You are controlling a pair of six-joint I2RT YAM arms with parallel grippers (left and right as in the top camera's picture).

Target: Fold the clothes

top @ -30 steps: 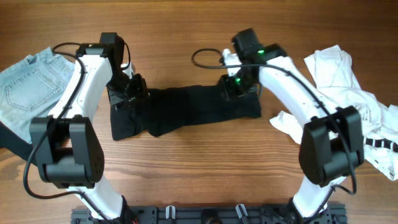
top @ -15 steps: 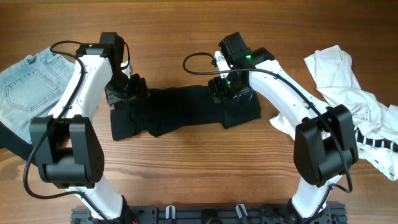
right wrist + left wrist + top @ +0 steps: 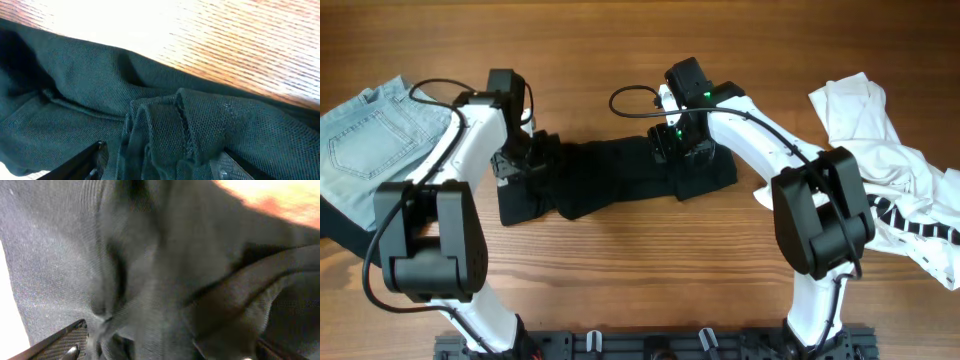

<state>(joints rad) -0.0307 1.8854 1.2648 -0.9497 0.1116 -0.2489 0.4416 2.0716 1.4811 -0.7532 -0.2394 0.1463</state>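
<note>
Right tool (image 3: 682, 152) is partly open, straddling a bunched ridge of the black garment (image 3: 610, 178) near its 2 o'clock corner. Left tool (image 3: 525, 160) sits buried in cloth at 10 o'clock; I cannot tell its grip. The garment lies mid-counter (image 3: 620, 60). The first fold seems underway. Next, the right edge needs carrying toward 9 o'clock, kept flat.

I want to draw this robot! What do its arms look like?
Both arms, left arm and right arm, have smooth white shells with chunky black joints. Thin black cables loop out near the wrists. A little green light glows on the right wrist. The fingers are dark with ribbed pads.
</note>
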